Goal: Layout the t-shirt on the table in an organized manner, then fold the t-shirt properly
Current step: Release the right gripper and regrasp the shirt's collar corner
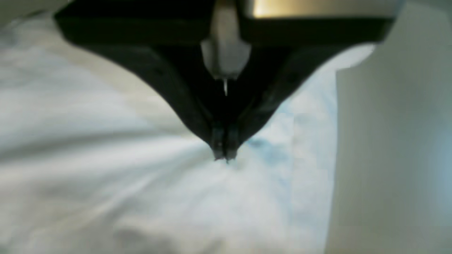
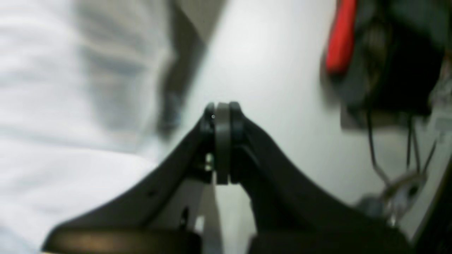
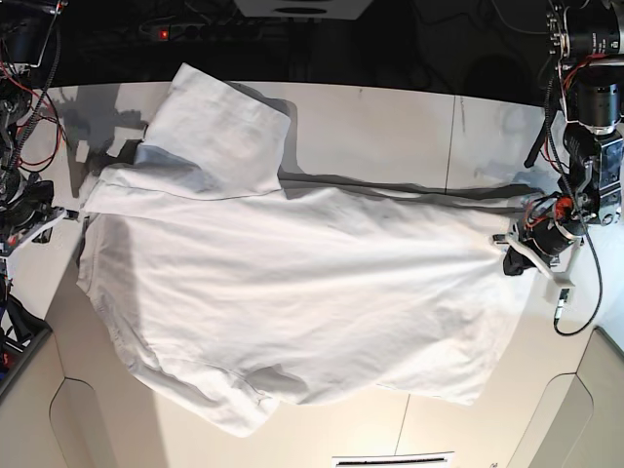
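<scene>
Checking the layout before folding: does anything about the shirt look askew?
Yes. The plain white cotton t-shirt lies stretched across the white table, wrinkled, with its far sleeve flipped back over the body, not spread outward.

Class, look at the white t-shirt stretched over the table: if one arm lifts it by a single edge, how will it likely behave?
The t-shirt will probably sag and drape, since it already shows wrinkles. Creases fan out from the left tool, suggesting pulls bunch it. One sleeve lies folded over, so edges likely flop.
</scene>
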`<state>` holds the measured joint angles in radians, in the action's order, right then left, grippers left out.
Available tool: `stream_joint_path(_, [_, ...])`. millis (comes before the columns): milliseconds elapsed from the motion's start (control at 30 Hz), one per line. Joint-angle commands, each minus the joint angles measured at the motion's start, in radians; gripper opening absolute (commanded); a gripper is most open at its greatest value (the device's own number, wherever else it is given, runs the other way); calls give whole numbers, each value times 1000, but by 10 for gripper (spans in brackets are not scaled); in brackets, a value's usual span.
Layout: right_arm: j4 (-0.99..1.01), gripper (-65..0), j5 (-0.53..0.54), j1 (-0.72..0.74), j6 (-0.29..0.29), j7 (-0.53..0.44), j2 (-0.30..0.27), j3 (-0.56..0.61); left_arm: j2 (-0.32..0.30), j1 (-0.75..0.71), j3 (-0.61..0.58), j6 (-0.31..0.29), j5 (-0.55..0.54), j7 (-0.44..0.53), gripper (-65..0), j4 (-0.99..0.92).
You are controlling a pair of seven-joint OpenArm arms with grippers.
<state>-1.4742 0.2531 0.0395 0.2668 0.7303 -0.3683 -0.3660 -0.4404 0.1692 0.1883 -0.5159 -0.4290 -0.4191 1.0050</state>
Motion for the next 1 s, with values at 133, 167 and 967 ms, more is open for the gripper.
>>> stream_joint_path(133, [-226, -650, 83, -55, 22, 55, -5, -7, -23, 27, 127, -98, -114, -105, -369, 148])
stream_joint_path(167, [-266, -650, 93, -70, 22, 79, 3, -8, -23, 27, 149, -98, -133, -125, -362, 163])
stream_joint_path(967, [-368, -372, 300, -573, 148, 69, 294, -55, -22, -28, 251, -182, -312, -296, -362, 189])
